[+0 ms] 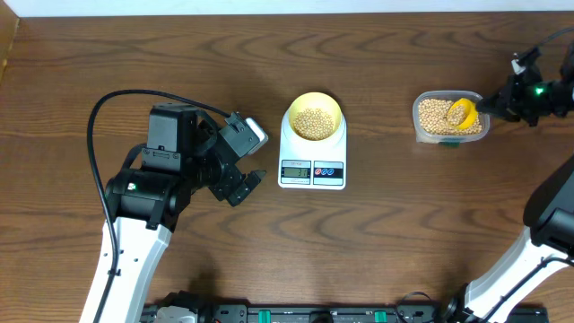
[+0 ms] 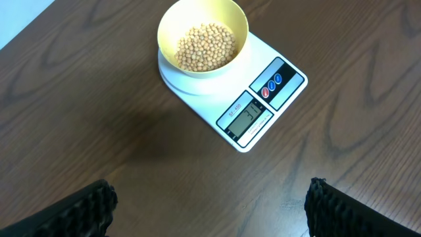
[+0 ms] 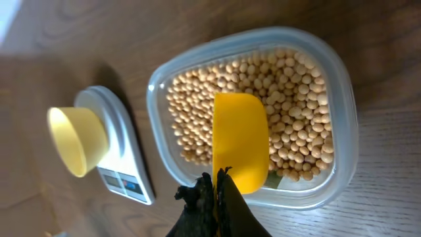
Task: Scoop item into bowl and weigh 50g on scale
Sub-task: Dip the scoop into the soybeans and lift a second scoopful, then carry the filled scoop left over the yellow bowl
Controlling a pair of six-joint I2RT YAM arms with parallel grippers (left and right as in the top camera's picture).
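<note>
The pale yellow bowl [image 1: 313, 117] sits on the white scale [image 1: 312, 161] at the table's middle, holding a layer of beige beans [image 1: 313, 123]. The left wrist view shows the bowl [image 2: 203, 41] and the scale's display [image 2: 247, 120]. My right gripper [image 1: 489, 104] is shut on the handle of a bright yellow scoop [image 1: 461, 113], whose bowl rests over the beans [image 3: 296, 125] in a clear plastic tub [image 1: 451, 118]. The right wrist view shows the fingers [image 3: 216, 185] pinched on the scoop [image 3: 240, 141]. My left gripper [image 1: 244, 188] is open and empty, left of the scale.
The tub [image 3: 342, 164] stands at the right, about a hand's width from the scale [image 3: 122, 158]. A black cable [image 1: 108, 108] loops over the left arm. The table's left far edge shows in the left wrist view [image 2: 13, 26].
</note>
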